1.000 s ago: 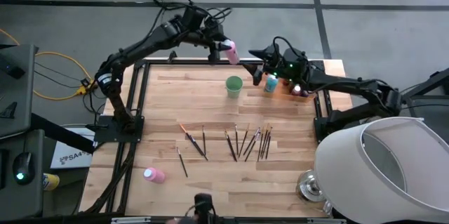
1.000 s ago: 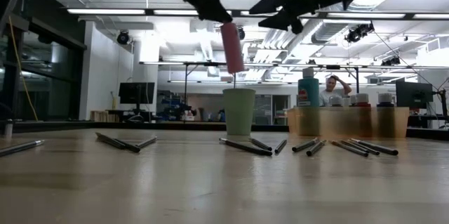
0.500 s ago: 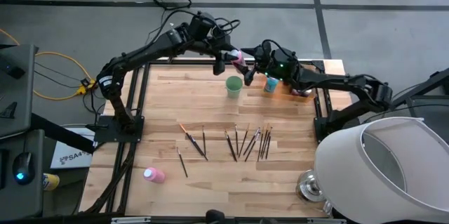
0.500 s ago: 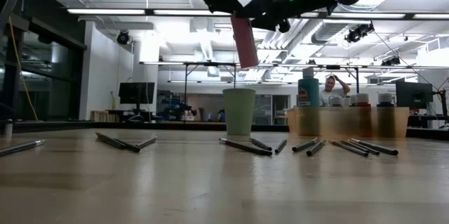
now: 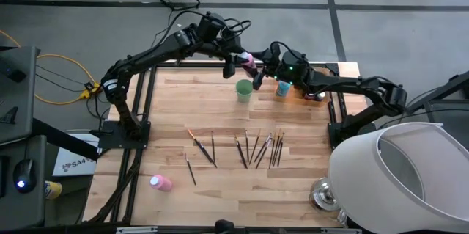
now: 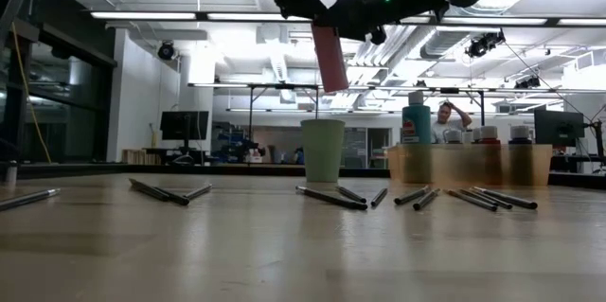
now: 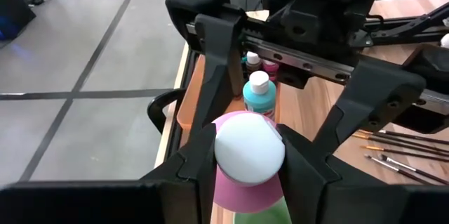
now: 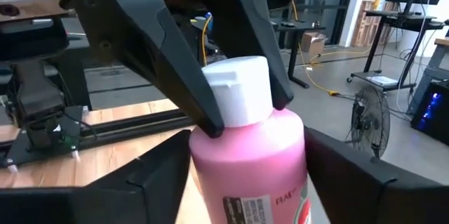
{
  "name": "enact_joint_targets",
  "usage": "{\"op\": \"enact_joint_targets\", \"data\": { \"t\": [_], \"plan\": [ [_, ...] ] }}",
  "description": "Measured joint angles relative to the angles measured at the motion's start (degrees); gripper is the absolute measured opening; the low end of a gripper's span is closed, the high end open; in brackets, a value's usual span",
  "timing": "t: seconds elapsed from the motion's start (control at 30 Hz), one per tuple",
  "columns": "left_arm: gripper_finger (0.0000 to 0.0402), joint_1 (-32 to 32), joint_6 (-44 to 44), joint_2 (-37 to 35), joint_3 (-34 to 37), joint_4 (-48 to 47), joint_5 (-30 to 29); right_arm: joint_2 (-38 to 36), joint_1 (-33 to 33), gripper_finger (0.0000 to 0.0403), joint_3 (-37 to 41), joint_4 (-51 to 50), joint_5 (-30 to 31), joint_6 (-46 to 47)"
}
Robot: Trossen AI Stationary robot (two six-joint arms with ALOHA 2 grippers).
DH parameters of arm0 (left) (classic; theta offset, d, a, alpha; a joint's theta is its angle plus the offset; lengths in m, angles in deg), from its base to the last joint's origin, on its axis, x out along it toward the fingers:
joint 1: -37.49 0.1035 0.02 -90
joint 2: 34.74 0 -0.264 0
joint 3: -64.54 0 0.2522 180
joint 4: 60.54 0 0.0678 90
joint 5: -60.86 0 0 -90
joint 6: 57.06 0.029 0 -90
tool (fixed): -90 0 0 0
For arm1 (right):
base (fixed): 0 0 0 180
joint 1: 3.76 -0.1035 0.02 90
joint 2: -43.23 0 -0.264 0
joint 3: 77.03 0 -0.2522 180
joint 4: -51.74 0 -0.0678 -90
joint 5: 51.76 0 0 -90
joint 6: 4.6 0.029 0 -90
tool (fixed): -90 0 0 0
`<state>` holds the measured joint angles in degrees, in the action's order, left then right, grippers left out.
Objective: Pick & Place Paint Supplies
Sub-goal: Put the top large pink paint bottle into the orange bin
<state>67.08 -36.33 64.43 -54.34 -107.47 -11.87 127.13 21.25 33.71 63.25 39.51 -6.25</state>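
Right gripper (image 5: pixel 256 73) now seemingly nearer pink bottle (image 5: pixel 248 61)

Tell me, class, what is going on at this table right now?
It looks like a handover in mid-air. The left gripper holds a pink bottle by its cap above the green cup. The right gripper has its fingers either side of the bottle's body, not clearly clamped. A second pink bottle lies near the table's front edge, brushes are spread across the middle, and a teal bottle stands in the orange tray.
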Motion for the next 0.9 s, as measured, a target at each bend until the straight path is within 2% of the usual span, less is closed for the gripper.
{"op": "enact_joint_targets", "data": {
  "t": [0.2,0.27,0.4,0.57,0.7,0.9],
  "plan": [
    [0.0121,0.0,-0.4,0.1,0.0,-0.1,0.0,0.0,0.0,0.0204,0.0,-0.3,-1.6,-0.1],
    [0.0137,0.0,-0.4,0.1,0.0,0.0,0.1,0.0,0.0,0.0198,0.0,-0.2,-1.5,0.7],
    [0.0167,0.0,0.5,0.0,-0.2,0.7,-0.1,0.0,0.1,0.0197,0.1,-1.9,0.7,8.3],
    [0.0174,0.0,0.5,0.0,-0.2,0.8,-3.2,-0.5,1.7,0.0191,0.1,-3.0,2.7,12.5],
    [0.0174,0.0,0.6,0.0,-0.1,0.0,-5.8,-1.6,2.4,0.0189,0.1,-3.5,9.2,12.3],
    [0.0175,0.0,2.0,0.0,-0.1,-0.2,-7.5,-4.3,3.0,0.0189,0.1,-7.3,28.1,12.1]
  ]
}}
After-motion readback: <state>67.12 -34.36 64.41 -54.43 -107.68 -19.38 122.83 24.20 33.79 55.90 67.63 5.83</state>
